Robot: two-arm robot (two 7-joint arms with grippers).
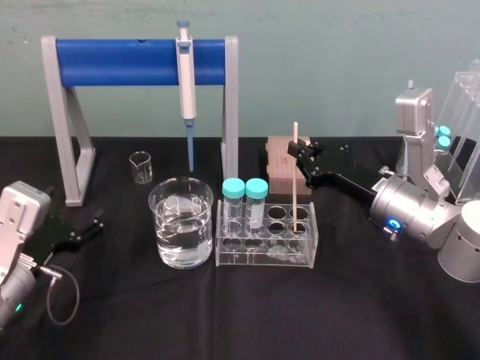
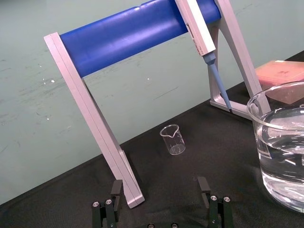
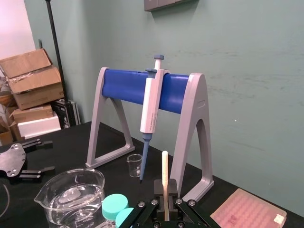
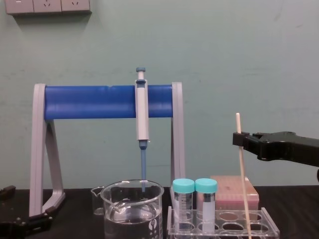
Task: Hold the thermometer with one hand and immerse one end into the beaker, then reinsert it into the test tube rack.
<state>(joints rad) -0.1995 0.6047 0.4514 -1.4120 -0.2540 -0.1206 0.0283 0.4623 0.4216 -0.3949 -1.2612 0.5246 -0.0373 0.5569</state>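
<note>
The thermometer (image 1: 298,176), a thin cream-white rod, stands nearly upright with its lower end in a back right hole of the clear test tube rack (image 1: 262,259). My right gripper (image 1: 297,152) reaches in from the right and is shut on the rod's upper part; the right wrist view shows the thermometer (image 3: 165,171) pinched between the black fingers (image 3: 156,190). The water-filled beaker (image 1: 180,222) stands just left of the rack. My left gripper (image 1: 94,225) rests open and empty at the table's left, its fingers (image 2: 116,190) wide apart.
Two teal-capped tubes (image 1: 245,193) stand in the rack's left holes. Behind are a blue-barred grey stand (image 1: 139,61) holding a grey pipette (image 1: 186,82), a small glass beaker (image 1: 140,166), and a pink box (image 1: 283,166) behind the rack.
</note>
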